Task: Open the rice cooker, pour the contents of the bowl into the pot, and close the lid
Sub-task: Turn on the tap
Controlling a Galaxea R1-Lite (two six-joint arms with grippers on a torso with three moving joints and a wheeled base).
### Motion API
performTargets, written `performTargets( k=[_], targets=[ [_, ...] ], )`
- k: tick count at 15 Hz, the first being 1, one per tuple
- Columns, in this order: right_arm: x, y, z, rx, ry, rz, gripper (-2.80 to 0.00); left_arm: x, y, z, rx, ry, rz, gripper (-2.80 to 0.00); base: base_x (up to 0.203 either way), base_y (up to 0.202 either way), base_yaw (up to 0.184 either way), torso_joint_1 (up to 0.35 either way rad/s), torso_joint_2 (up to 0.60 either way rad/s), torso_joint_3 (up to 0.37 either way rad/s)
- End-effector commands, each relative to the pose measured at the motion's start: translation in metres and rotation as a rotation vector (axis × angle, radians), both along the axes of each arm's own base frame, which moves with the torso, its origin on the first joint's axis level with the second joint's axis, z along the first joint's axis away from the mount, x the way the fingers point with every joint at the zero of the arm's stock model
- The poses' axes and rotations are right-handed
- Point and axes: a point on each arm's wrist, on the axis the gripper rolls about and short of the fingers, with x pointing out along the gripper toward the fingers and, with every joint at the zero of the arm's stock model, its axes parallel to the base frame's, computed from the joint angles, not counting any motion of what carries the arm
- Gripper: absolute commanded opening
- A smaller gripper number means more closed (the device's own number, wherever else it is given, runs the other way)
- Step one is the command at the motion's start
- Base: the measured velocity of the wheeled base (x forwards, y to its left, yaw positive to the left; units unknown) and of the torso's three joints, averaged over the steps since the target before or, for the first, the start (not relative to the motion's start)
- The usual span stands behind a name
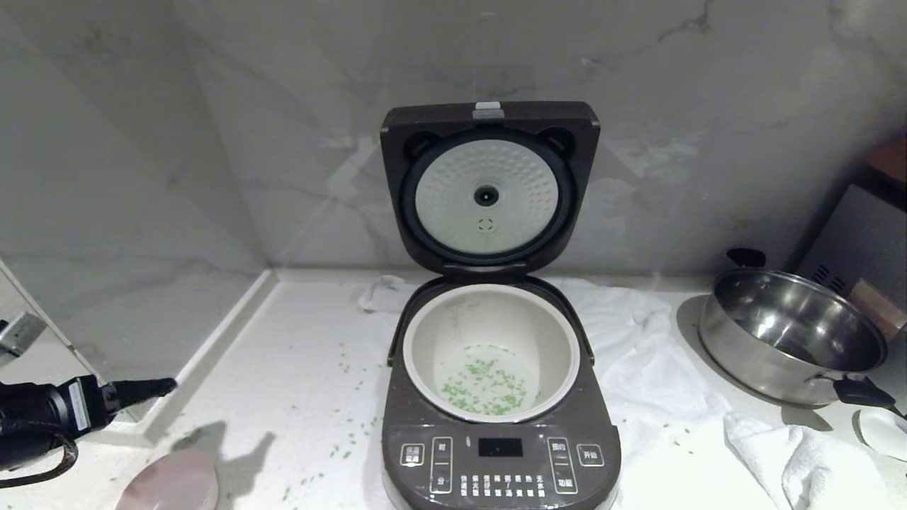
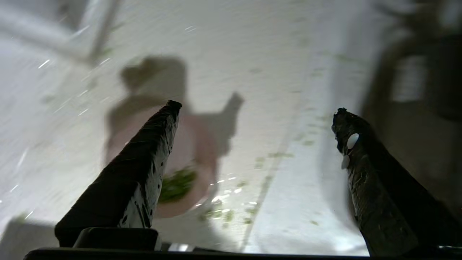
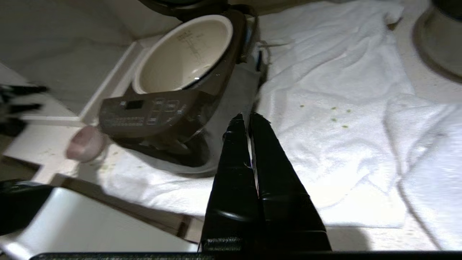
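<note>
The rice cooker (image 1: 496, 453) stands mid-counter with its lid (image 1: 489, 188) swung upright, the dimpled plate facing me. Green bits (image 1: 489, 389) lie on the bottom of the cream pot (image 1: 432, 340), and more are scattered on the counter (image 1: 340, 446). The pale pink bowl (image 1: 170, 485) rests on the counter front-left of the cooker, with some green bits (image 2: 178, 182) still in it. My left gripper (image 1: 166, 386) hovers above the bowl (image 2: 202, 144), open (image 2: 257, 108) and holding nothing. My right gripper (image 3: 248, 116) is shut and empty over the white towel, right of the cooker (image 3: 155, 115).
A shiny steel pan (image 1: 790, 336) with black handles sits at the right. White towels (image 1: 638, 354) lie under and beside the cooker, another (image 1: 801, 453) at front right. A raised ledge (image 1: 212, 340) borders the counter on the left. The marble wall stands close behind the lid.
</note>
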Motion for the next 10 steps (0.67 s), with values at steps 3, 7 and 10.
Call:
performTargets(
  k=[3, 7, 10],
  targets=[
    [-0.002, -0.002, -0.002, -0.046, -0.027, -0.051, -2.8, -0.043, -0.043, 0.057, 0.041, -0.433, -0.334, -2.8, 0.0, 0.0, 0.0, 0.0, 0.0, 0.0],
    [-0.002, -0.004, -0.004, -0.104, -0.042, -0.13, -2.8, -0.057, -0.05, 0.068, 0.054, -0.689, -0.607, -2.8, 0.0, 0.0, 0.0, 0.0, 0.0, 0.0],
    [0.0, -0.006, -0.009, -0.2, -0.045, -0.222, -2.8, -0.085, -0.06, 0.083, 0.081, -0.794, -0.654, -2.8, 0.0, 0.0, 0.0, 0.0, 0.0, 0.0]
  ],
)
